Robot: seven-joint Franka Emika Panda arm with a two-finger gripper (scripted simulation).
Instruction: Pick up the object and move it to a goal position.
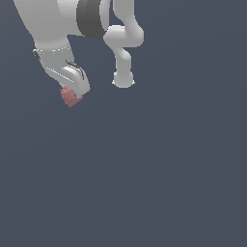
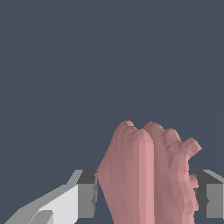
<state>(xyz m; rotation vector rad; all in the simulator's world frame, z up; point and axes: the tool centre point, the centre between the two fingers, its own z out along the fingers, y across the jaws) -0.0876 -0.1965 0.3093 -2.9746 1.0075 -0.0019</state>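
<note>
The object (image 1: 71, 97) is a small pinkish-red lumpy blob with ridged faces. In the exterior view it hangs at the tip of my white gripper (image 1: 73, 94), at the upper left. In the wrist view the object (image 2: 146, 175) fills the space between the two grey fingers (image 2: 87, 194), and both pads press against its sides. The gripper is shut on the object. A fingertip shows below the hand in the exterior view.
The white arm (image 1: 77, 19) with a dark band reaches in from the top of the exterior view, and its base link (image 1: 123, 77) stands to the exterior view's right of the gripper. The ground is a plain dark grey-blue surface (image 1: 144, 183).
</note>
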